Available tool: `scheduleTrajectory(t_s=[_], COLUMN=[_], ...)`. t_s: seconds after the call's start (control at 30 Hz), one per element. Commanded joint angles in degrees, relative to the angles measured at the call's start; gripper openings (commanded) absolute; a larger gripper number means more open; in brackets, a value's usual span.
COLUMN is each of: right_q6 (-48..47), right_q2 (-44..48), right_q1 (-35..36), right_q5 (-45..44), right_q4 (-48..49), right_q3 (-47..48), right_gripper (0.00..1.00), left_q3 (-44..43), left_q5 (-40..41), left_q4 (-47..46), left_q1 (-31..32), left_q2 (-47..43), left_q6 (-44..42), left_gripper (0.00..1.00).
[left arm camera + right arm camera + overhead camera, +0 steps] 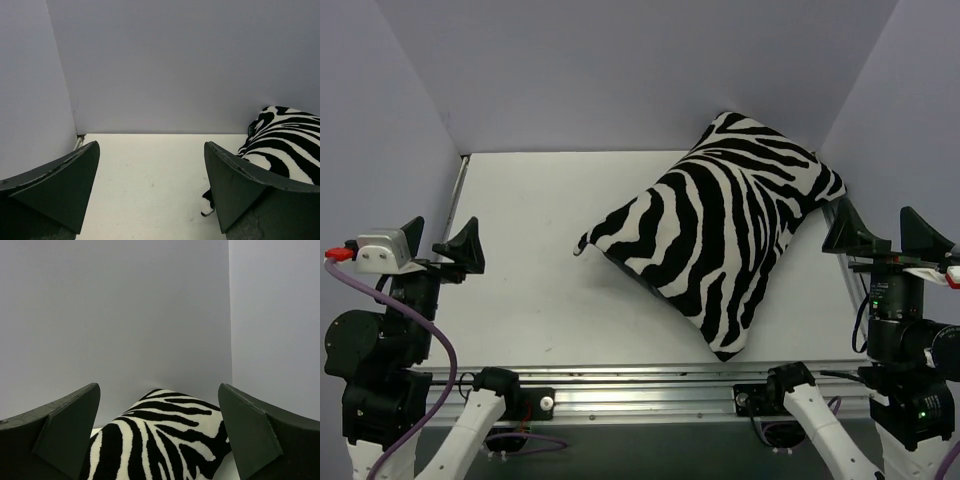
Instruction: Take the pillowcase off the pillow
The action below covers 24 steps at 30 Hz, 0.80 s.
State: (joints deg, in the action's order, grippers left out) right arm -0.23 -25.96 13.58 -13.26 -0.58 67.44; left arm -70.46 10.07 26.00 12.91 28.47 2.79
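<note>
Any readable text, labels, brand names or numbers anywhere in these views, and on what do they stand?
None can be read.
The zebra-striped pillowcase carries only stripes, no label.
The left gripper and right gripper show no lettering.
Faint pale marks on the right arm's wrist housing are too small to read.

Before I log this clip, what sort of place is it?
Probably a lab test cell for robots, not a home: a white table boxed in by plain pale walls, a metal mounting rail along its near edge, and a zebra-striped pillowcase laid on it.
</note>
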Motion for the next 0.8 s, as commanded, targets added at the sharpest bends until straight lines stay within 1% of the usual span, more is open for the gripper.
scheduleTrajectory(t_s=[0.0,0.1,0.13,0.2,0.23,0.27,0.37,0.47,0.53,0.6,0.63,0.73,0.77], right_q6=[2.1,4.7,8.2,11.6,15.3,17.1,21.1,24.8,26.2,27.5,27.6,29.8,30.5], right_q2=[-2.3,-5.2,-7.5,-10.2,-13.1,-14.7,-21.0,-27.0,-30.7,-32.7,-34.3,-37.8,-38.9], right_q1=[0.2,0.3,0.2,0.3,0.3,0.2,0.2,0.1,0.1,0.1,0.2,0.3,0.6], right_q5=[-0.4,-1.9,-2.7,-4.7,-5.0,-5.0,-2.8,-1.7,-1.2,0.9,2.5,10.9,17.6], right_q4=[2.7,-0.5,-2.0,-6.2,-7.6,-10.4,-13.2,-17.9,-19.1,-19.2,-18.5,-13.8,-9.7], right_q3=[-0.4,-0.1,-0.2,-0.3,-0.4,-0.6,-0.7,-1.7,-3.4,-5.0,-7.3,-11.2,-14.1], right_gripper=[1.00,1.00,1.00,1.00,1.00,1.00,1.00,1.00,1.00,1.00,1.00,1.00,1.00], left_q3=[0.4,1.3,1.5,1.7,1.9,2.1,3.7,7.2,9.4,12.3,13.4,17.2,18.1], left_q5=[0.1,-0.5,-0.7,-1.1,-1.1,-1.4,-2.9,-5.6,-6.5,-7.1,-7.2,-7.5,-7.5], left_q4=[-0.1,0.6,1.0,3.2,4.0,5.7,7.3,6.1,4.9,3.0,2.3,0.0,-1.0], left_q1=[-0.4,-0.4,-0.4,-0.4,-0.4,-0.3,-0.4,-0.4,-0.4,-0.4,-0.4,-0.4,-0.4], left_q2=[1.0,2.2,2.8,5.2,6.2,7.2,10.7,12.3,12.6,12.7,12.7,13.0,13.2], left_q6=[1.3,2.2,2.3,3.5,4.1,4.9,6.1,7.6,8.5,9.6,10.0,11.3,11.8], left_gripper=[0.94,0.94,0.94,0.94,0.94,0.94,0.94,0.94,0.94,0.94,0.94,0.94,0.94])
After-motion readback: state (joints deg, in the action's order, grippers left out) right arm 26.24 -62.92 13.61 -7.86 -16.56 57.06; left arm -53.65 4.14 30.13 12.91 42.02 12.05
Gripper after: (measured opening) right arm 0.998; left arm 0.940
